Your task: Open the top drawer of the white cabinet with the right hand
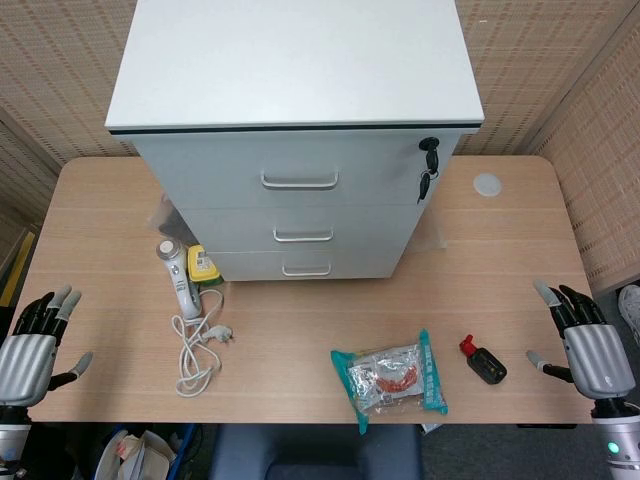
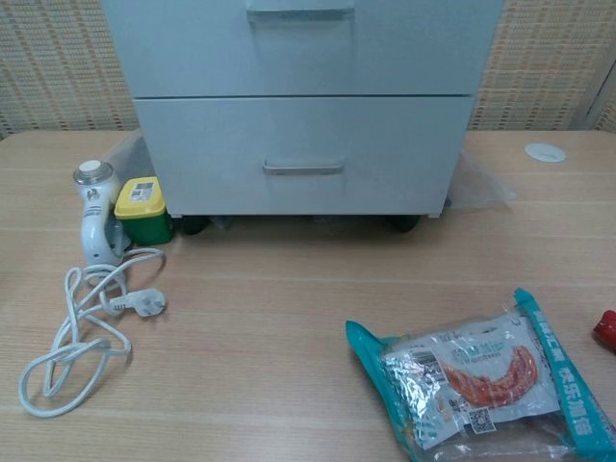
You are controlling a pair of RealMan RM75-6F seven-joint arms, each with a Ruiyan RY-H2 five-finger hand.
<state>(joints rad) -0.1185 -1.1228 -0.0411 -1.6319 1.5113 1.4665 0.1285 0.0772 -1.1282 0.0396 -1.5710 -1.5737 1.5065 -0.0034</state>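
The white cabinet (image 1: 300, 80) stands at the back middle of the table, all three drawers closed. Its top drawer (image 1: 290, 170) has a silver bar handle (image 1: 299, 182), and a key (image 1: 428, 165) hangs in the lock at its right. My right hand (image 1: 585, 335) hovers open at the table's near right edge, far from the cabinet. My left hand (image 1: 35, 335) hovers open at the near left edge. The chest view shows only the cabinet's lower drawers (image 2: 303, 154) and neither hand.
A white handheld appliance (image 1: 175, 275) with its coiled cord (image 1: 195, 345) and a yellow-lidded box (image 1: 203, 264) lie left of the cabinet. A teal snack packet (image 1: 390, 378) and a small black bottle with a red cap (image 1: 483, 360) lie in front. A white disc (image 1: 487, 184) sits back right.
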